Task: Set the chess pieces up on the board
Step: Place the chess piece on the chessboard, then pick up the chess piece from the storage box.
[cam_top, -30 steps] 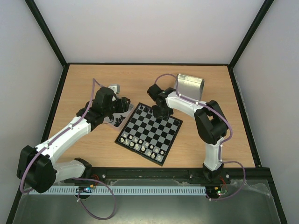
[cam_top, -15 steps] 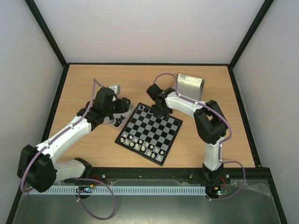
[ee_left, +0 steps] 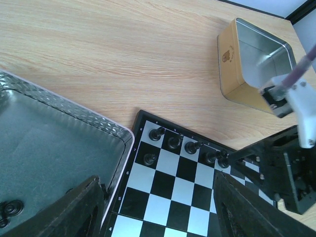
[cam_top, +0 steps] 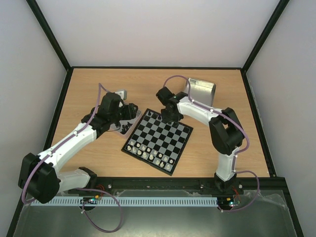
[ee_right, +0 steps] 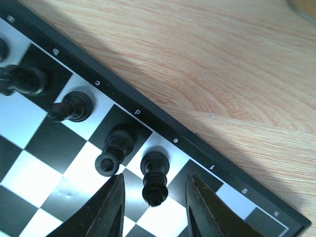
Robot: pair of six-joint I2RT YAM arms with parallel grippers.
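Spreading my right claw (cam_top: pixel 171 117) is what I am doing at this moment. An instant ago it was nearly clenched over this same upper corner of the board (cam_top: pixel 163 137), and now its jaws are parting.

By size: the table (cam_top: pixel 98 89) is carrying the board at the frame's centre. A tin (cam_top: pixel 200 91) is lying above and right of it, and a tray (ee_left: pixel 49 128) is sitting against its upper-left corner. My left claw (ee_left: pixel 157 180) is hanging released, gripping nothing, over the tray's edge and the board's corner.

In the right wrist view, a black piece (ee_right: pixel 155 175) is standing upright on the e square of the back row. It is at lower centre of the frame, between my fingers (ee_right: pixel 111 207), with a gap showing on each side. I am judging it let go and placed.

Other black pieces (ee_right: pixel 74 106) are lining that row to its upper left. Pale ones (cam_top: pixel 148 150) are filling the board's near rows. More dark pieces (ee_left: pixel 10 208) seem to be waiting in the tray, so much setting-up is remaining.
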